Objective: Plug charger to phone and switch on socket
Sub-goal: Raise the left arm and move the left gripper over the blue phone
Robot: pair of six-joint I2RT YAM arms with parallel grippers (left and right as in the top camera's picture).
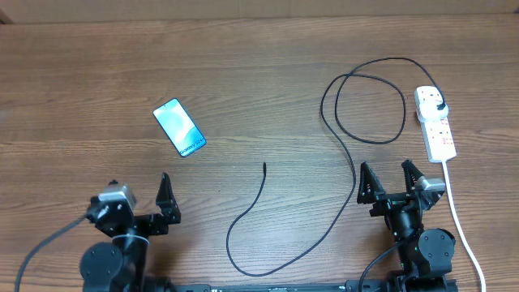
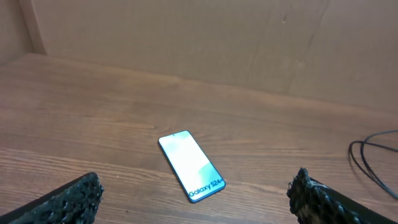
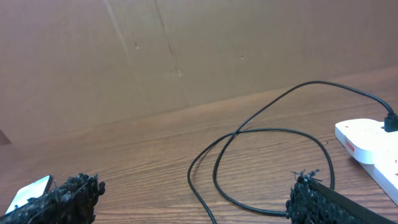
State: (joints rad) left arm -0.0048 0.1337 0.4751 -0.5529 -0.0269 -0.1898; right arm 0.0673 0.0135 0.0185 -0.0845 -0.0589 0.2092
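The phone (image 1: 179, 126) lies flat on the wooden table at the left, its light-blue screen lit; it also shows in the left wrist view (image 2: 191, 165) and at the left edge of the right wrist view (image 3: 28, 191). The charger cable (image 1: 357, 174) runs from its black plug (image 1: 439, 106), fitted in the white socket strip (image 1: 435, 124) at the far right, through a loop to its connector tip (image 1: 265, 166) lying free mid-table. The cable loop shows in the right wrist view (image 3: 261, 168). My left gripper (image 1: 165, 199) is open and empty near the front left. My right gripper (image 1: 388, 182) is open and empty, beside the cable.
The strip's thick white cord (image 1: 461, 223) runs down the right side toward the front edge. A brown wall (image 2: 199, 37) stands behind the table. The socket strip's end shows at the right of the right wrist view (image 3: 367, 140).
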